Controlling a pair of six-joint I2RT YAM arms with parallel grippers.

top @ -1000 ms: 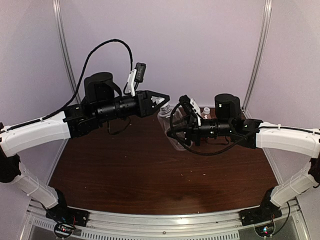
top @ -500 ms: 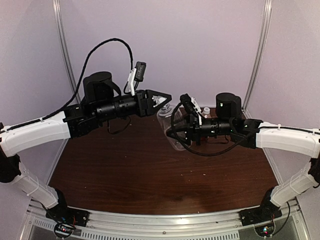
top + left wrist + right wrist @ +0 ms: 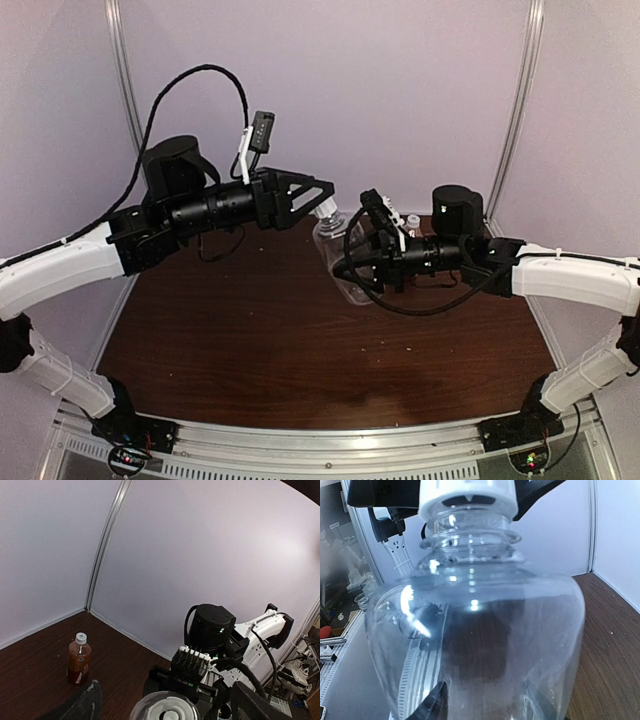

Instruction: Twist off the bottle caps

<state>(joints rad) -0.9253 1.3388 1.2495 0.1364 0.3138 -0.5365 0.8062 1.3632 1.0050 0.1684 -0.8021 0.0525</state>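
The clear bottle (image 3: pixel 333 245) is held tight by the right gripper (image 3: pixel 348 268) in the middle of the top view. Its white cap (image 3: pixel 467 497) is framed by the left gripper (image 3: pixel 325 195) (fingers (image 3: pixel 87 705) spread wide). The brown bottle (image 3: pixel 79 660) is seen upright, lower left in the left wrist view

top: high, rear | right wrist: close beside clear bottle (image 3: pixel 470 625) | left wrist: over it

Dark wood-grain table (image 3: pixel 300 350) — pale walls (image 3: pixel 380 90) rising behind it.
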